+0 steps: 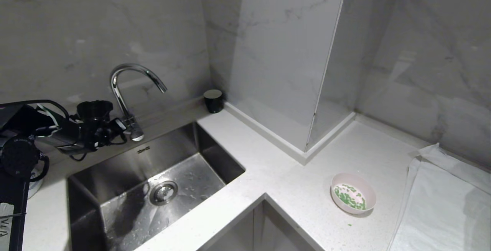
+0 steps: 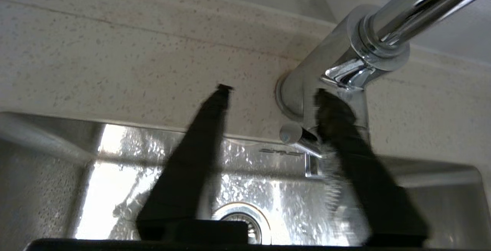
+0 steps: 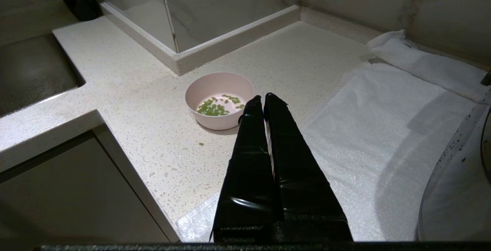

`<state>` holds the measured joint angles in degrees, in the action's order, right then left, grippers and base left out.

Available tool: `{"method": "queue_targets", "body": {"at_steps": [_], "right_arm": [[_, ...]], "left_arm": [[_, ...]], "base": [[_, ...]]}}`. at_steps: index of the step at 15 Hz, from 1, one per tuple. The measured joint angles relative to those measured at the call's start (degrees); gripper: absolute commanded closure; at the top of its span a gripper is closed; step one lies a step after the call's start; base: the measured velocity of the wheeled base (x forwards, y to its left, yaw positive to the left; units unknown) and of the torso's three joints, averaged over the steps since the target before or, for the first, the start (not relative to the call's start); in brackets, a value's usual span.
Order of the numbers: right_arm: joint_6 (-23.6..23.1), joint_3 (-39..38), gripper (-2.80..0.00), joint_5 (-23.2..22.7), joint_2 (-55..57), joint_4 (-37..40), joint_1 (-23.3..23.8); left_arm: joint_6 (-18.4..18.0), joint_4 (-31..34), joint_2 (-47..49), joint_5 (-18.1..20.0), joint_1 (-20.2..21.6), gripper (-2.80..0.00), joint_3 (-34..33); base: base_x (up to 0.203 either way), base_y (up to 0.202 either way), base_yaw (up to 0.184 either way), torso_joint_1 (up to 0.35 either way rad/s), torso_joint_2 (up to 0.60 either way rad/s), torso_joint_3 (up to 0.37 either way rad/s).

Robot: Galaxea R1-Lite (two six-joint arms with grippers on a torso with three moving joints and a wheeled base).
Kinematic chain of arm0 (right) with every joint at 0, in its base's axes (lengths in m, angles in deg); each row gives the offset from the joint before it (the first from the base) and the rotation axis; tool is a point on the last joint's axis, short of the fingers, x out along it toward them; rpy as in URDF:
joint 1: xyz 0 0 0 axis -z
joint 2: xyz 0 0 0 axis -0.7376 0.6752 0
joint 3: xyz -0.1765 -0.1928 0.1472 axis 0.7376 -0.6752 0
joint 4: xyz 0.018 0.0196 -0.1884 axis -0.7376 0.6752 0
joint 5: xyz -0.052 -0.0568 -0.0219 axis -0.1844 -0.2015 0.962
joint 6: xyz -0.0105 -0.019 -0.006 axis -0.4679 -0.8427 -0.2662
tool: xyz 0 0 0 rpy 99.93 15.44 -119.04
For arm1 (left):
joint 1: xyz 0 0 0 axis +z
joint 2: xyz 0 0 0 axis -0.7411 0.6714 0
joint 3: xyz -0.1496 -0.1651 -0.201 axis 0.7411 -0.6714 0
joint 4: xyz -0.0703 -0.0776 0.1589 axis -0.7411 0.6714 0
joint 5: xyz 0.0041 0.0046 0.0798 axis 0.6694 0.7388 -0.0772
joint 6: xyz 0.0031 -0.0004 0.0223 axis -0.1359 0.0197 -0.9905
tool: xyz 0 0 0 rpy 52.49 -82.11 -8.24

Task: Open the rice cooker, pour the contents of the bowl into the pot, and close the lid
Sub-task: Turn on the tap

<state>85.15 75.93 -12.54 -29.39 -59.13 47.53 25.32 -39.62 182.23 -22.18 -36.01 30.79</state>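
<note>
Left hand (image 2: 272, 109), half open and empty, brackets the faucet lever (image 2: 297, 136); the light, rigid bowl (image 1: 353, 193) likely needs a rim pinch, kept level.

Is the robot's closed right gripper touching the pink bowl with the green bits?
Cannot tell. In the right wrist view the shut right gripper overlaps the pink bowl's rim, but it may only be in front. The head view shows the bowl without any gripper.

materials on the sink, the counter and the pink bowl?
Sink: looks like brushed stainless steel, silver sheen with wet glints. Counter: pale speckled stone or composite, matte; can't tell which. Bowl: smooth matte pink, likely plastic or a fibre composite, possibly ceramic.
</note>
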Motion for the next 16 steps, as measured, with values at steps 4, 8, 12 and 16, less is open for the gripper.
{"method": "queue_targets", "body": {"at_steps": [4, 8, 12, 16], "right_arm": [[0.0, 0.0, 0.00, 0.0, 0.0, 0.0, 0.0], [0.0, 0.0, 0.00, 0.0, 0.0, 0.0, 0.0], [0.0, 0.0, 0.00, 0.0, 0.0, 0.0, 0.0], [0.0, 0.0, 0.00, 0.0, 0.0, 0.0, 0.0]], "left_arm": [[0.1, -0.2, 0.6, -0.7, -0.1, 0.00, 0.6], [0.0, 0.0, 0.7, -0.8, -0.1, 0.00, 0.4], [-0.2, 0.2, -0.1, -0.8, -0.4, 0.00, -1.5], [-1.7, 0.4, -1.1, -0.5, -0.6, 0.00, -3.2]], "base": [[0.000, 0.000, 0.000, 0.000, 0.00, 0.000], [0.000, 0.000, 0.000, 0.000, 0.00, 0.000], [0.000, 0.000, 0.000, 0.000, 0.00, 0.000], [0.000, 0.000, 0.000, 0.000, 0.00, 0.000]]}}
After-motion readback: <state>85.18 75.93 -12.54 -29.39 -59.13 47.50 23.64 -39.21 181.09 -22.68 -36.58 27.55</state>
